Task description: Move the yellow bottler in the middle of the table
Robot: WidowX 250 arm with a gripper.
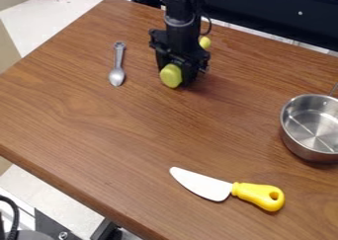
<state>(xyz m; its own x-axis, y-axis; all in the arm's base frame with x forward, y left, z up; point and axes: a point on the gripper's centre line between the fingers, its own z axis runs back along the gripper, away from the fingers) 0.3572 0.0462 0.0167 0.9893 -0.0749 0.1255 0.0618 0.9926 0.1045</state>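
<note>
My gripper (182,72) hangs low over the upper middle of the table, right of the spoon. A yellow-green rounded thing (171,76), which looks like one end of the bottle, shows at the gripper's lower front. Another yellow-green end (205,42) shows behind the gripper to its upper right. The gripper hides the stretch between these two parts, so whether they are one bottle is unclear.
A silver spoon (117,76) lies left of the gripper. A metal pot (310,128) stands at the right edge. The knife with a white blade (201,184) and yellow handle lies toward the front. The wooden table (125,130) has its front edge at lower left.
</note>
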